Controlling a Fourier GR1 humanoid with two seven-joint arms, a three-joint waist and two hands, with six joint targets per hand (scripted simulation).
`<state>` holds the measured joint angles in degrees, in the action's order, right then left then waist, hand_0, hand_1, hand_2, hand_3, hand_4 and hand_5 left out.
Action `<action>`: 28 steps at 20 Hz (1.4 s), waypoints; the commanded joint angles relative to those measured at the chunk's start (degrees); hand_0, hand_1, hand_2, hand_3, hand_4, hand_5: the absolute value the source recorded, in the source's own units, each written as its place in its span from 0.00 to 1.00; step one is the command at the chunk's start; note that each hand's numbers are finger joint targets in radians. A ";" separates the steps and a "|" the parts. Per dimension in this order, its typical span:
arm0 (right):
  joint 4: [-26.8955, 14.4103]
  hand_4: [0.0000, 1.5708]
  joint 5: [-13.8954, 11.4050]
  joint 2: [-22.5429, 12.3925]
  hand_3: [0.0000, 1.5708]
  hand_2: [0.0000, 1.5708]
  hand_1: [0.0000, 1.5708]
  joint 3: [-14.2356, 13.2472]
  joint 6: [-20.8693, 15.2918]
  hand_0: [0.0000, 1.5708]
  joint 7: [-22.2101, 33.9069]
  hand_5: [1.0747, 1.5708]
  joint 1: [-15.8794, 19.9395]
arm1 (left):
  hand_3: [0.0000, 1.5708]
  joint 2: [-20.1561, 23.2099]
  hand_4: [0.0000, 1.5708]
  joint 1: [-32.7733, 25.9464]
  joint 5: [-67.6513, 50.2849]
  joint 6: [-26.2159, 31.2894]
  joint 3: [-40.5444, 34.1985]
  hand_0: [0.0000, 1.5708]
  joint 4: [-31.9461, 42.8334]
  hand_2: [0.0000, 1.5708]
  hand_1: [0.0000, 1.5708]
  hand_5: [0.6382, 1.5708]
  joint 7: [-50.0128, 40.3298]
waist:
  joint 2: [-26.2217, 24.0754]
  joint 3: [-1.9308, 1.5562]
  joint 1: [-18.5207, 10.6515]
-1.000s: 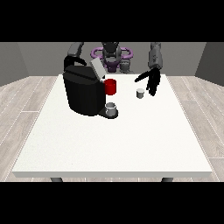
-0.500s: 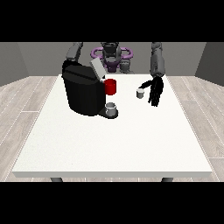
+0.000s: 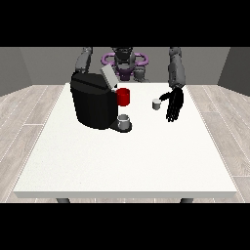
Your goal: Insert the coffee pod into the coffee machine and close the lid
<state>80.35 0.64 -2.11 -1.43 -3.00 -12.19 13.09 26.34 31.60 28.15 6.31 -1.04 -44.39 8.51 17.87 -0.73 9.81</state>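
A small white coffee pod (image 3: 156, 104) stands on the white table (image 3: 127, 156) at the back right. Just right of it hangs the hand at the view's right (image 3: 174, 104), black, with its fingers stretched downward and open, a narrow gap away from the pod. The black coffee machine (image 3: 94, 100) stands at the back left, its grey lid (image 3: 108, 76) tilted up. It has a red part (image 3: 123, 96) at its front. A grey cup (image 3: 124, 121) sits on its drip base. The hand at the view's left is hidden behind the machine.
The robot's torso (image 3: 125, 62) with purple rings is behind the table's far edge. The wide front half of the table lies toward the camera. A wooden floor surrounds the table.
The hand at the view's right has come down and a little toward the camera beside the pod. Its fingers now point downward. The pod and machine have not moved.
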 commanded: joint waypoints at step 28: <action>-10.26 0.26 2.77 -0.70 0.00 0.00 0.00 -2.61 1.36 0.00 -4.66 1.00 -1.10 | 0.75 -9.15 0.21 1.35 11.34 -6.71 5.23 0.73 4.31 0.80 0.73 1.00 1.49 | -4.10 0.73 0.06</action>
<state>71.47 2.70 -2.53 -3.81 -3.61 -13.37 13.64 20.82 33.39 39.05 0.47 3.18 -41.52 8.75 12.55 -0.62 8.94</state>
